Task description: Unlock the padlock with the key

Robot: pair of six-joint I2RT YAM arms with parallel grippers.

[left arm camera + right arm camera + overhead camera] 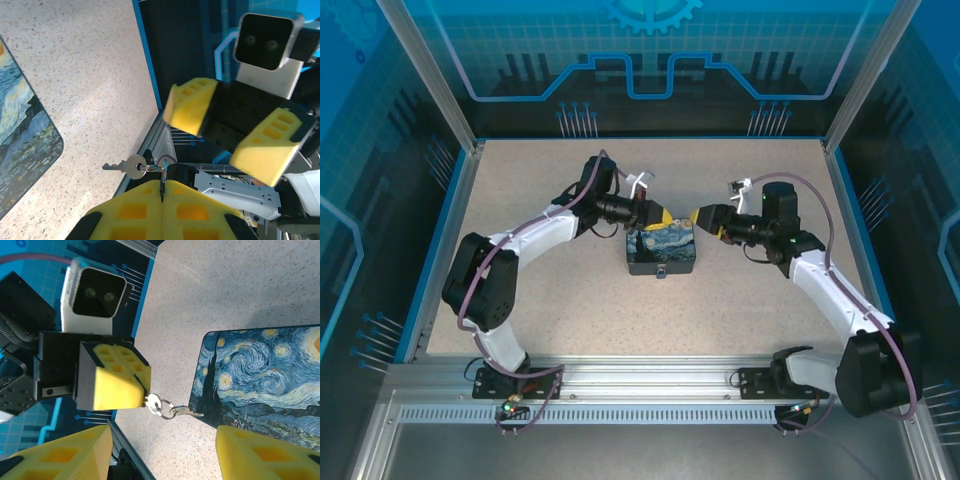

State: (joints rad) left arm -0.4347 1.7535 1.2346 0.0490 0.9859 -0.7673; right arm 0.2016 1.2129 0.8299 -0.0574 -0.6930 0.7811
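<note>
Key held above a painted box on a speckled table, inside a blue-walled cell

Nearest, an aluminium rail [650, 378] carries both arm bases; beyond it the beige speckled table [520, 180] lies open on either side of the painted box [660, 250] at its middle; over the box's far edge the left gripper [162, 190] is clenched on a key with a small ring [150, 168] and a second key [127, 166] hanging from it; facing it, the right gripper [694, 217] stands parted, holding nothing; blue edging [640, 138] bounds the tabletop; farthest, the back wall [650, 60].
</note>
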